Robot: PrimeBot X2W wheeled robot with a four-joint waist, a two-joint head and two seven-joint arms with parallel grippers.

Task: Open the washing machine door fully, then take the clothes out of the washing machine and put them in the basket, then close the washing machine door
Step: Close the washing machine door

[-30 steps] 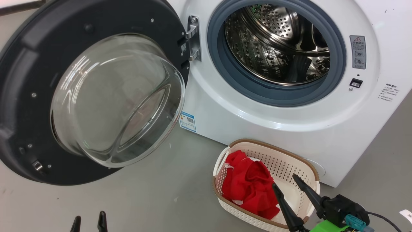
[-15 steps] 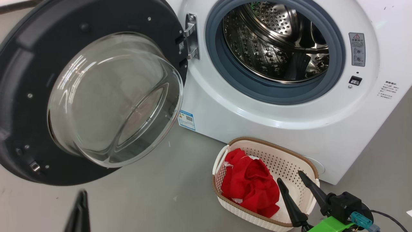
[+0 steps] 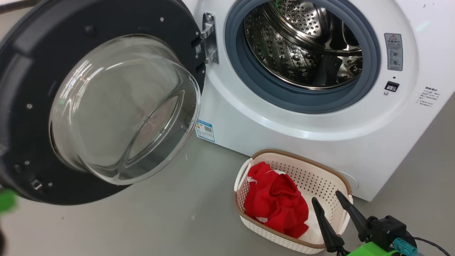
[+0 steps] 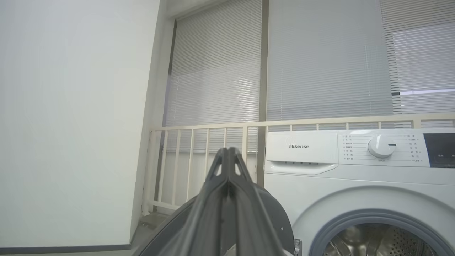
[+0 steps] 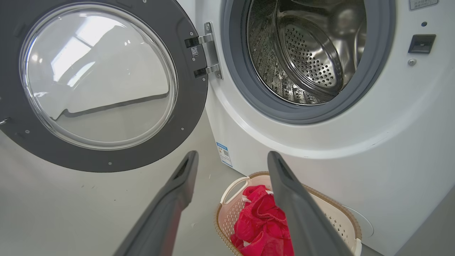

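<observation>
A: Clothes [image 3: 275, 202]?
B: In the basket [image 3: 302, 161], below my spread right tool [image 3: 326, 197].
A: Next?
B: The washing machine door [image 3: 32, 71] stands open just beyond my left tool [image 4: 227, 153], which is pressed together. I should push its outer rim, far from the hinge [image 3: 209, 37].

White front-loading washing machine [image 3: 320, 131], black-rimmed round glass door [image 3: 106, 106] wide open; red fabric clothes [image 3: 275, 202] heaped in cream perforated plastic basket [image 3: 312, 174] just before it.
</observation>
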